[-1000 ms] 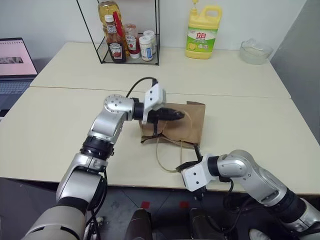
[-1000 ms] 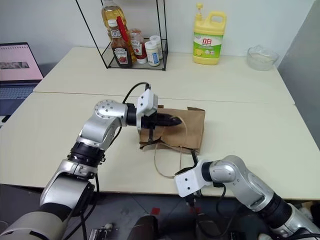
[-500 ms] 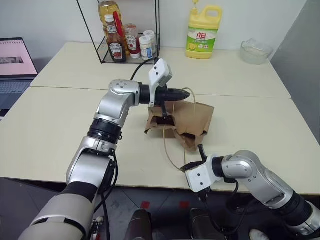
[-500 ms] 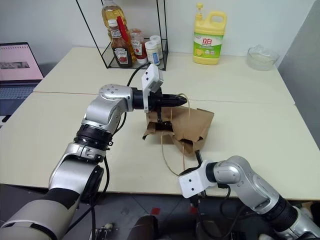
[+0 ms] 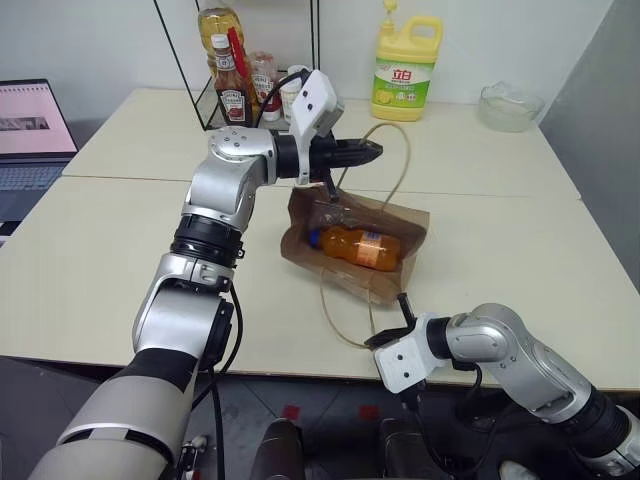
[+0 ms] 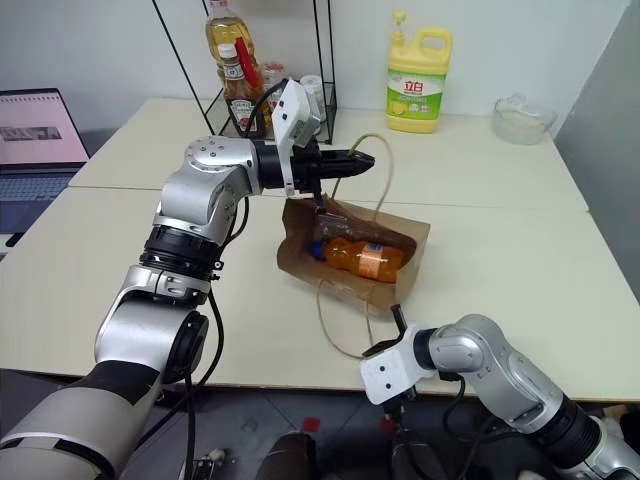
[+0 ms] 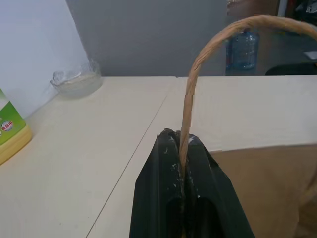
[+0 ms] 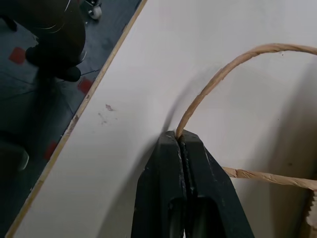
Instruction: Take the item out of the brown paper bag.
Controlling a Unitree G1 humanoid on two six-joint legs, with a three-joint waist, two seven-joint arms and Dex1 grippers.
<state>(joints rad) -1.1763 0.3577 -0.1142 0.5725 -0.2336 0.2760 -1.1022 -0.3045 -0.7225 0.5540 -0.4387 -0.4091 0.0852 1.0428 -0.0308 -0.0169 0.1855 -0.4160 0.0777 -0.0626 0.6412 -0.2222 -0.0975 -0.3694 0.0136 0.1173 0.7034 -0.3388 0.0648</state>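
The brown paper bag (image 5: 355,245) lies on the table (image 5: 120,270) with its mouth pulled wide, and the small orange bottle (image 5: 358,246) rests on its side inside, blue cap towards the left arm. The left gripper (image 5: 366,152) holds one cord handle (image 5: 400,160) above the bag, jaws clamped together on it. The right gripper (image 5: 403,312) pins the other handle (image 5: 340,320) near the table's front edge, jaws likewise closed on the cord. The bottle looks light, rigid and smooth, likely to roll or slip, so a grip across its middle seems safest. The bag is thin paper that would crumple or tear under a hard pull
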